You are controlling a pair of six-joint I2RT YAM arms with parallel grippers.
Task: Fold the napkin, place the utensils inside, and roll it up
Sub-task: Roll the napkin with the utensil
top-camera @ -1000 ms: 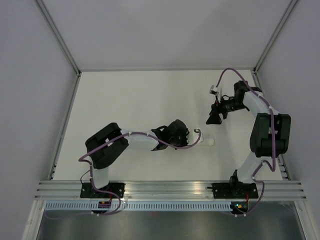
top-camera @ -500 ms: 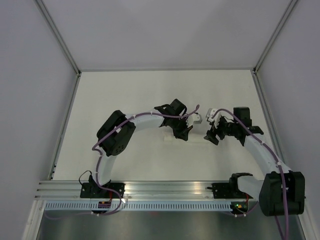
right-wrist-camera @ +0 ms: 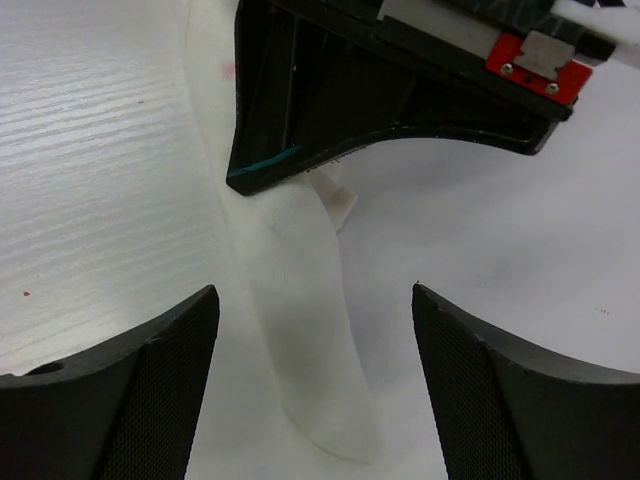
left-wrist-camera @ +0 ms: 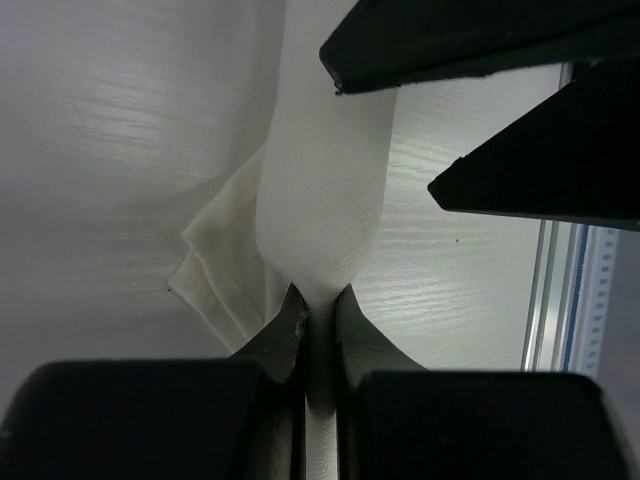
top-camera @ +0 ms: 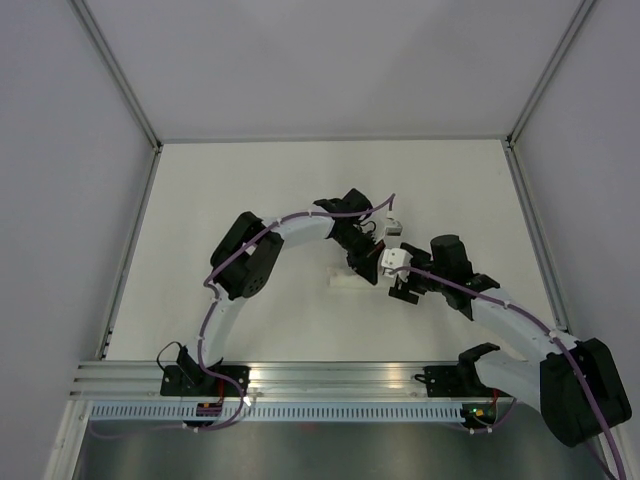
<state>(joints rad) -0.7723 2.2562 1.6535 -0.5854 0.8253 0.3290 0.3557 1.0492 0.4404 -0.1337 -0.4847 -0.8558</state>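
Fingers (right-wrist-camera: 120, 400) spread wide, the right hand (right-wrist-camera: 315, 300) hangs nearest, straddling the one napkin (right-wrist-camera: 310, 380) — a slim white roll lying mid-worktop (top-camera: 250, 190). Just beyond, the left hand (left-wrist-camera: 318, 300) — second of two — is clamped tight on the roll's middle, a loose corner sticking out beside it.

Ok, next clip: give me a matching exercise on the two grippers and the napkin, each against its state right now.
Things:
1. left gripper
2. right gripper
3. napkin

States:
A. rolled into a slim white tube, lying on the table
B. open, straddling the roll
C. shut, pinching the white cloth

Pairs: 1-C; 2-B; 3-A
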